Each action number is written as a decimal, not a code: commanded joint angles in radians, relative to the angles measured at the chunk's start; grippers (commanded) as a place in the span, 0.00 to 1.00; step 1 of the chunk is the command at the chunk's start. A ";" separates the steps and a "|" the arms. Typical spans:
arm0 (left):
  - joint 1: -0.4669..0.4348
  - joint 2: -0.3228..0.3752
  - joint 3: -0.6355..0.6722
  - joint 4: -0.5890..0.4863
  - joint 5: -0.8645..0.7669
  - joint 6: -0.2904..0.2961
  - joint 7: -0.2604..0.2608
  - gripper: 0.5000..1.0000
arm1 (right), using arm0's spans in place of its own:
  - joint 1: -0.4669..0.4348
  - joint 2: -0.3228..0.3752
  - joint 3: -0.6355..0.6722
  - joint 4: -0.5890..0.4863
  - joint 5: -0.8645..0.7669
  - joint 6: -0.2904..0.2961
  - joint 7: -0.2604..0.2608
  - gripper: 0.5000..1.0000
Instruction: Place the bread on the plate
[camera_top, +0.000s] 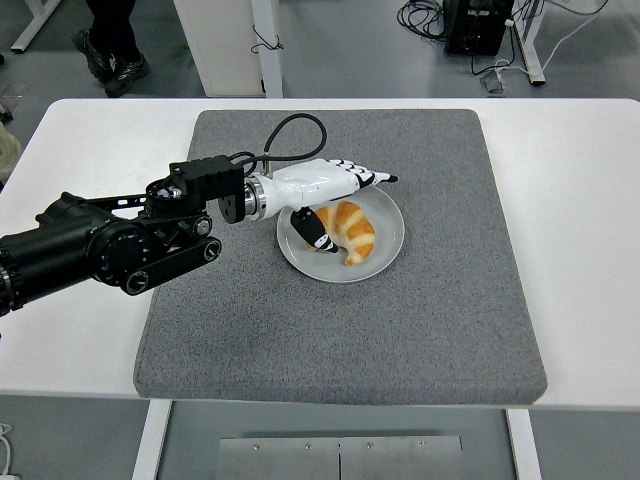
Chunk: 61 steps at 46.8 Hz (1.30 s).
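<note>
A golden croissant (350, 230) lies on the grey round plate (390, 245) in the middle of the grey mat. My left hand (345, 200), white with black fingertips, hovers over the plate's left side. Its fingers (370, 177) are stretched out flat above the bread, and the thumb (312, 228) hangs down at the croissant's left end. The hand is open and holds nothing. The black left arm (110, 245) reaches in from the left edge. The right arm is not in view.
The grey mat (440, 320) covers most of the white table (580, 200). A black cable (290, 135) loops up behind my left wrist. A person's legs (115, 40) stand beyond the table's far left corner.
</note>
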<state>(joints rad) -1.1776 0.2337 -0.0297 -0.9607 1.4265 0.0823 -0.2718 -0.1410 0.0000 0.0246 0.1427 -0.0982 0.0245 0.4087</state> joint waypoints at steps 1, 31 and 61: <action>-0.033 0.035 -0.006 -0.050 -0.027 -0.003 0.000 0.96 | 0.000 0.000 0.000 0.000 0.000 0.000 -0.001 1.00; -0.135 0.171 -0.095 -0.078 -0.411 -0.015 -0.061 0.96 | 0.000 0.000 0.000 0.000 0.000 0.000 -0.001 1.00; -0.028 0.184 -0.260 0.019 -0.934 -0.004 -0.064 0.96 | 0.000 0.000 0.000 0.000 0.000 0.000 -0.001 1.00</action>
<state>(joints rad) -1.2322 0.4222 -0.2618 -0.9647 0.5289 0.0802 -0.3372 -0.1413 0.0000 0.0245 0.1428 -0.0982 0.0246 0.4083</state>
